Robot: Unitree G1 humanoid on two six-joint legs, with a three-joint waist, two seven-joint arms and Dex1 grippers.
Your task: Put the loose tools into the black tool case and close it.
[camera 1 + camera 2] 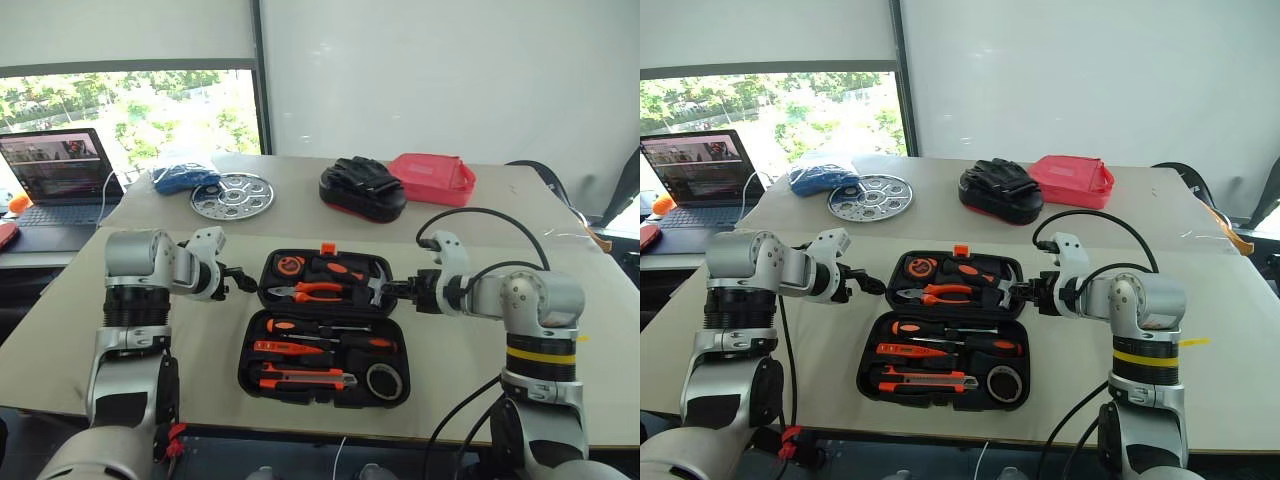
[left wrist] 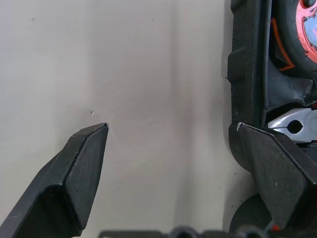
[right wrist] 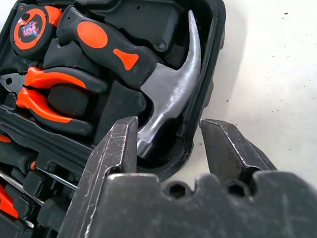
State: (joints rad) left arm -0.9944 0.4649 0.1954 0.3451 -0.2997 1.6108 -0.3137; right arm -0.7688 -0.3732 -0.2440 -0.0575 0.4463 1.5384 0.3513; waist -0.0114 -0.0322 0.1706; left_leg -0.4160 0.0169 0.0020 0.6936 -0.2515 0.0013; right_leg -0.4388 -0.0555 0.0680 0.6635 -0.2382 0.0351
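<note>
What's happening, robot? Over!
Both grippers, left and right, open at the lid's edges. Tool case open, tools inside. Nothing blocking.

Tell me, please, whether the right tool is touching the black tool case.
Cannot tell. The right wrist view shows the right tool straddling the black tool case's wall; table shows beside the outer finger, but the inner finger hides any contact.

Beyond the left claw, a bright window showed green trees beside a plain white wall behind the beige table.
</note>
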